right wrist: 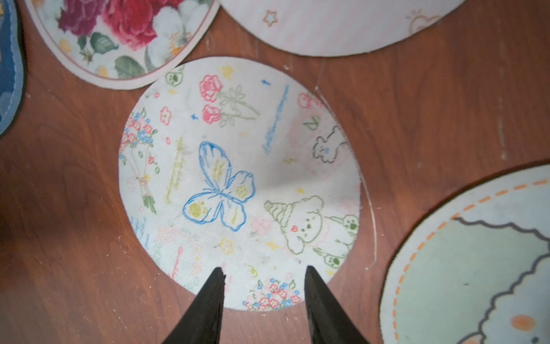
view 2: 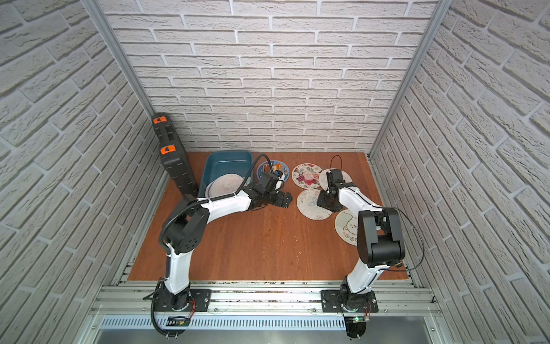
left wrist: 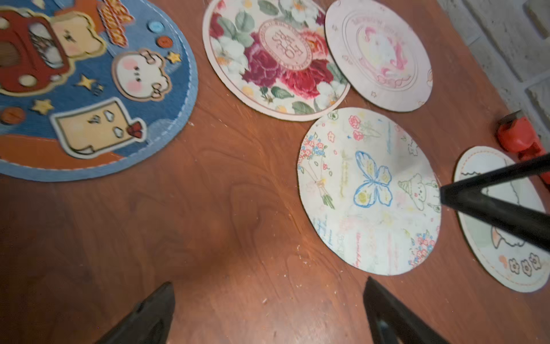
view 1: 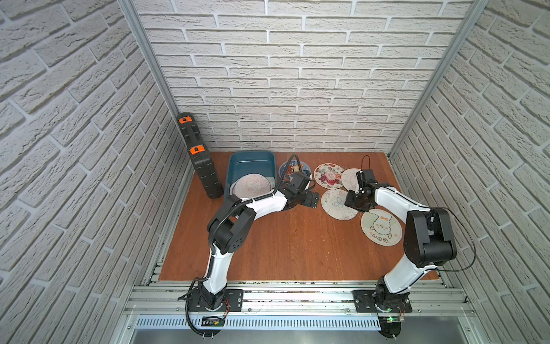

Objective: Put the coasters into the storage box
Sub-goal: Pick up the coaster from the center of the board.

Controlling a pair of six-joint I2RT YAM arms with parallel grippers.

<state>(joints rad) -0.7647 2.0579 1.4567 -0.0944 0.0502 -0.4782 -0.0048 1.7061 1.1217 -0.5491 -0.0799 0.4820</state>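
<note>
From the left, the left claw point(left wrist: 269, 281) hangs wide open and empty over bare bench point(view 1: 282, 238), near the right claw point(right wrist: 264, 269). If both go for the same mat, the arms could knock together. The right claw's tips stand partly apart above the near edge of the butterfly coaster point(right wrist: 238, 178) and grip nothing. The mat is thin and lies flush on the wood, so the tips may skid over it. They may also shove it into the floral coaster point(left wrist: 273, 56) just beside it instead of lifting an edge. Counted left to right, there is one black case point(view 1: 202, 158) and one teal storage box point(view 1: 253, 166). The box holds one pale coaster point(view 1: 253, 184), perhaps with a second under it. Five coasters lie on the bench: the blue coaster point(left wrist: 89, 89), the floral one, the pink coaster point(left wrist: 378, 53), the butterfly one and the sheep coaster point(view 1: 381, 227). One red tool point(left wrist: 519, 138) lies by the wall.
</note>
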